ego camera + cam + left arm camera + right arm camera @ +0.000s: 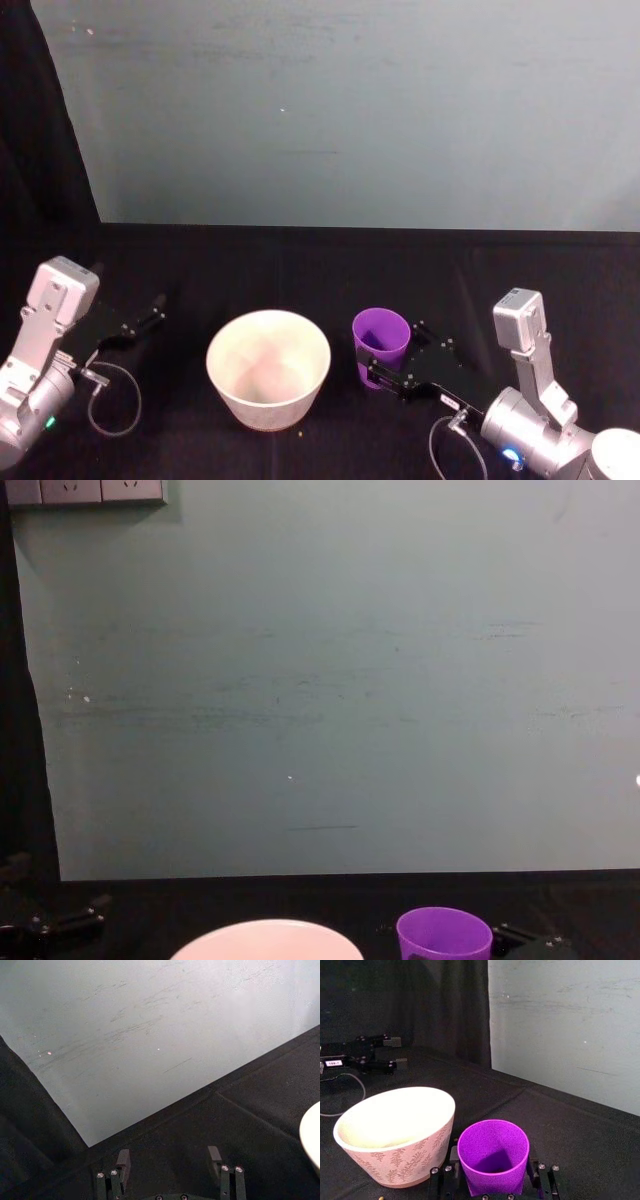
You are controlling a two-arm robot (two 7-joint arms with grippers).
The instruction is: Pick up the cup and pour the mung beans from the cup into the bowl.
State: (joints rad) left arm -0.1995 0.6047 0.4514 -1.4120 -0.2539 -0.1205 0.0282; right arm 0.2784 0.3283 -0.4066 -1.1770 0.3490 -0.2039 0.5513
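Brackets the purple cup (pixel 381 335) partway up its tapered wall with the right gripper (pixel 494 1169), a finger on each side as far as the right wrist view tells. Cannot tell whether the fingers are closed on it or still open. Finds the cup upright over the black tablecloth (pixel 300 270), just to the right of the white bowl (pixel 265 408), near it but not touching. Cannot tell whether the base rests on the cloth or hangs just clear of it. Shows a leaf print on the bowl's outer wall and a pale, bare inside. Cannot make out mung beans in the cup, just purple walls and a shadowed bottom. Rests the left gripper (pixel 155 310) well off to the bowl's left, low over the cloth, spread open with nothing between.

Expect a light, thin plastic tumbler: stiff enough to hold its shape, yet liable to flex under a hard squeeze, and smooth enough to slide. Mind the taper, since a wall that narrows downward lets the cup slip up and out of a low clamp once tipped. Take hold nearer mid-height, square across the widest line, and leave the rim free for pouring. Count on little weight from any beans, but on a sudden rush once the cup is tilted. Tip slowly, with the lip well over the wide bowl. Treat the bowl as heavier and steady, though easy to nudge.
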